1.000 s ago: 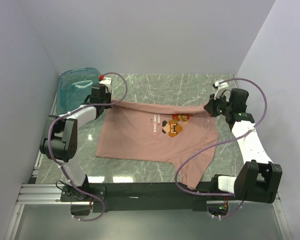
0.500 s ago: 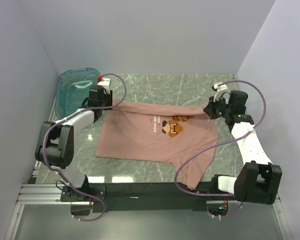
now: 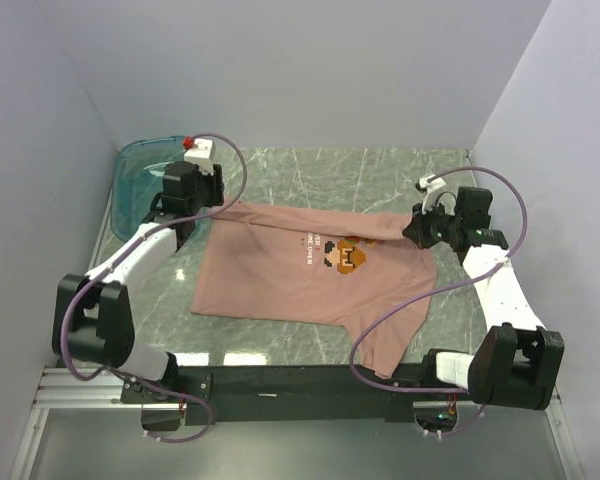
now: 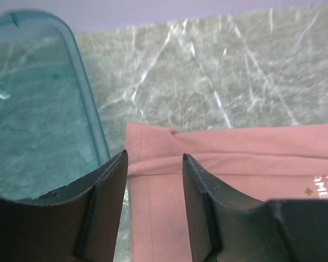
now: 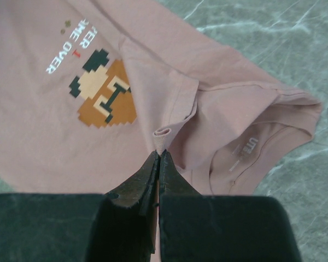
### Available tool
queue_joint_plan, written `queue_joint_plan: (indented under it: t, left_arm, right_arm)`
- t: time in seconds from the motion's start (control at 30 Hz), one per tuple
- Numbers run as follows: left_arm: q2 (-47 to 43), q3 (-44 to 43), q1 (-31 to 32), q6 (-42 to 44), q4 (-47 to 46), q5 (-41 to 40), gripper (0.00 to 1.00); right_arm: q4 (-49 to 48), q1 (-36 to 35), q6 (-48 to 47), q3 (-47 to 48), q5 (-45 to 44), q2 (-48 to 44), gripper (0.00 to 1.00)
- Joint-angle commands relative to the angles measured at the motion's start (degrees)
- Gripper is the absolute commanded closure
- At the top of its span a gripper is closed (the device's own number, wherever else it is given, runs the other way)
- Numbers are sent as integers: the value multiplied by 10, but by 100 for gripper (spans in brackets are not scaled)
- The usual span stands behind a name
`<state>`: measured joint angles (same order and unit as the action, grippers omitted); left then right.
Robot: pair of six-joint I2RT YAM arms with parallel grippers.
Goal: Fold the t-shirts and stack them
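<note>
The soft dusty-pink cotton t-shirt (image 3: 280,275) lies spread and slightly rumpled on the veined green marble table (image 3: 330,170), its far edge folded over, with marble showing beyond. The right gripper (image 5: 158,158) is pinched tight on a rolled fold beside the pixel print (image 5: 104,93); white letters read "ME OVER". The left gripper (image 4: 154,158) is about half open, holding nothing, over the shirt's corner beside the rounded teal tub (image 4: 38,109).

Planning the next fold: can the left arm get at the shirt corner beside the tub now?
Probably yes. The left gripper is open and aimed at that corner of the shirt; nothing lies between, and the tub sits aside.
</note>
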<state>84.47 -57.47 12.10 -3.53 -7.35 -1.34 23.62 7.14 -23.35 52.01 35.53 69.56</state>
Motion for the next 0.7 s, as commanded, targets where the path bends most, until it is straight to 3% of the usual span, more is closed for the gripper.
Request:
queue_joint_plan:
  t: [0.0, 0.67]
  left_arm:
    - [-64, 3, 2, -10, -7, -7, 50]
    - [-279, 112, 1, -82, 72, -47, 36]
  right_arm:
    - [39, 4, -49, -1, 21, -24, 100]
    - [56, -16, -44, -42, 13, -43, 100]
